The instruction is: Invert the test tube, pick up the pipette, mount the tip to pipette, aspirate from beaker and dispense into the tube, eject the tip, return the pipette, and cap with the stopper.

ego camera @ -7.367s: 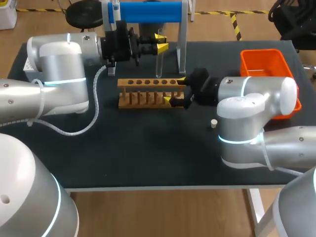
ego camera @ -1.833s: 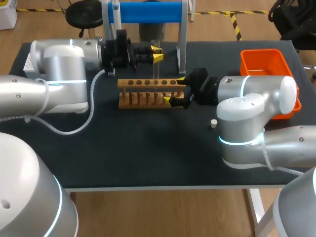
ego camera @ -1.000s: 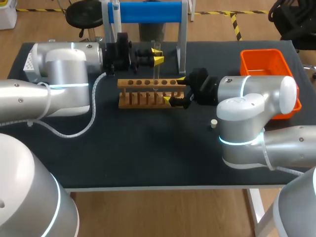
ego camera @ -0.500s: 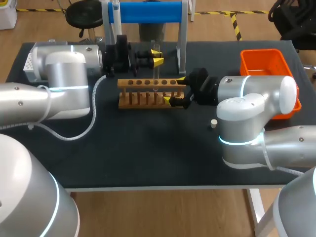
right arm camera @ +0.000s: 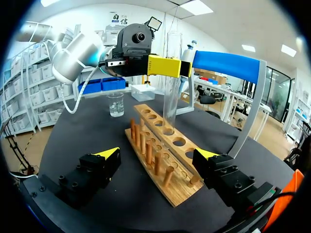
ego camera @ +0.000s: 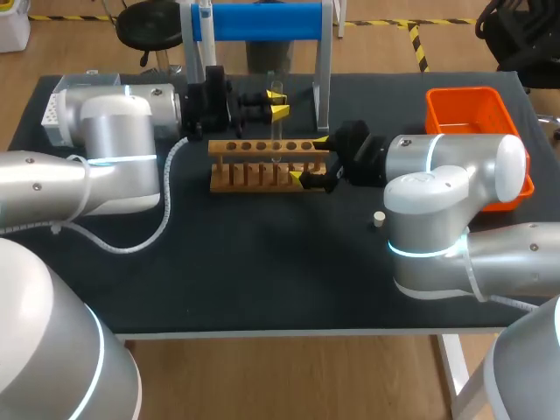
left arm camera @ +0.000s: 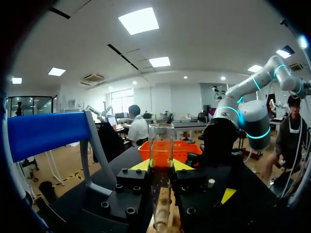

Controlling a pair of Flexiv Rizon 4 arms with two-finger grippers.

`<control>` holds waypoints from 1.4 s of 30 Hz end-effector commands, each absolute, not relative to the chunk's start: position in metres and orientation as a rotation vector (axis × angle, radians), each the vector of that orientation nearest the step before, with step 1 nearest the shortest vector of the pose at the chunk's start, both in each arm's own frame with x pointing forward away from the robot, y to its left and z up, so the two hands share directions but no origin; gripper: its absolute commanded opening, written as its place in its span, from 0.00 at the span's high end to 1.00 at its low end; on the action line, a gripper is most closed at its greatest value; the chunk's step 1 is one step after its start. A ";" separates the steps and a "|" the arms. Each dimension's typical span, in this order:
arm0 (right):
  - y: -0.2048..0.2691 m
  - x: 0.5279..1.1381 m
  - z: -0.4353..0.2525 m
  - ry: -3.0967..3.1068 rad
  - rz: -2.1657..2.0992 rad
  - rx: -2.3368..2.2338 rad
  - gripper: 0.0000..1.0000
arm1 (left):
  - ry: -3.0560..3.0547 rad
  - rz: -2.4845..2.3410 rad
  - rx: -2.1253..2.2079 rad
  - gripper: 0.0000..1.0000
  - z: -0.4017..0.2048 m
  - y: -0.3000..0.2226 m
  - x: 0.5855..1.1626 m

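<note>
Test tube (ego camera: 276, 129) upright, mouth up, clamped in my left gripper (ego camera: 279, 99), lower end at a hole of the wooden rack (ego camera: 229, 168) toward the table's 12 o'clock, my right gripper (ego camera: 311, 160) spread wide astride the rack's 3 o'clock end, stopper (ego camera: 379, 219) at its 4 o'clock.

rack (ego camera: 220, 147): right end partly hidden by the right gripper (ego camera: 310, 159)
bin (ego camera: 464, 105): near side hidden behind the right arm (ego camera: 455, 175)
</note>
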State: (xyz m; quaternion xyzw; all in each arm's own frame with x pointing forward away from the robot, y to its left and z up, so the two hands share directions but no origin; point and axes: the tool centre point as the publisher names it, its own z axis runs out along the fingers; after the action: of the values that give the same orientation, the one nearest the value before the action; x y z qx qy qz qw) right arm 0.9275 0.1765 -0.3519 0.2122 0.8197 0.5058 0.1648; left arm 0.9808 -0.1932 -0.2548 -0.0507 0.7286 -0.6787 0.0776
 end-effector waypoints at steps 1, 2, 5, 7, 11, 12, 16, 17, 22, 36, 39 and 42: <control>0.176 0.928 -0.351 2.342 1.441 0.603 0.00 | 2.176 -2.034 -0.157 1.00 -0.257 -0.193 0.979; 0.176 0.928 -0.351 2.342 1.441 0.603 0.00 | 2.176 -2.035 -0.157 1.00 -0.258 -0.193 0.979; 0.176 0.928 -0.351 2.342 1.441 0.603 0.00 | 2.174 -2.037 -0.160 1.00 -0.258 -0.193 0.979; 0.176 0.928 -0.351 2.342 1.441 0.603 0.00 | 2.173 -2.038 -0.161 1.00 -0.259 -0.193 0.979; 0.176 0.928 -0.351 2.342 1.441 0.603 0.00 | 2.172 -2.042 -0.162 1.00 -0.260 -0.193 0.979; 0.176 0.928 -0.351 2.342 1.441 0.603 0.00 | 2.172 -2.043 -0.163 1.00 -0.261 -0.193 0.979; 0.176 0.928 -0.351 2.342 1.441 0.603 0.00 | 2.171 -2.049 -0.164 1.00 -0.262 -0.193 0.980; 0.176 0.928 -0.351 2.342 1.441 0.603 0.00 | 2.170 -2.051 -0.164 1.00 -0.262 -0.193 0.980; 0.176 0.928 -0.351 2.342 1.441 0.603 0.00 | 2.169 -2.056 -0.164 1.00 -0.264 -0.193 0.981; 0.176 0.928 -0.351 2.342 1.441 0.603 0.00 | 2.164 -2.071 -0.174 1.00 -0.270 -0.192 0.983; 0.176 0.928 -0.351 2.342 1.441 0.603 0.00 | 2.163 -2.073 -0.176 1.00 -0.272 -0.192 0.983; 0.176 0.928 -0.351 2.342 1.441 0.603 0.00 | 2.161 -2.077 -0.178 1.00 -0.273 -0.192 0.983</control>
State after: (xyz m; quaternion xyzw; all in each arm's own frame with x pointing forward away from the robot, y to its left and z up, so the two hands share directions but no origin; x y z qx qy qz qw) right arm 0.9275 0.1765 -0.3519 0.2122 0.8197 0.5058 0.1649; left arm 0.9814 -0.1908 -0.2701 -0.0607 0.7196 -0.6881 0.0704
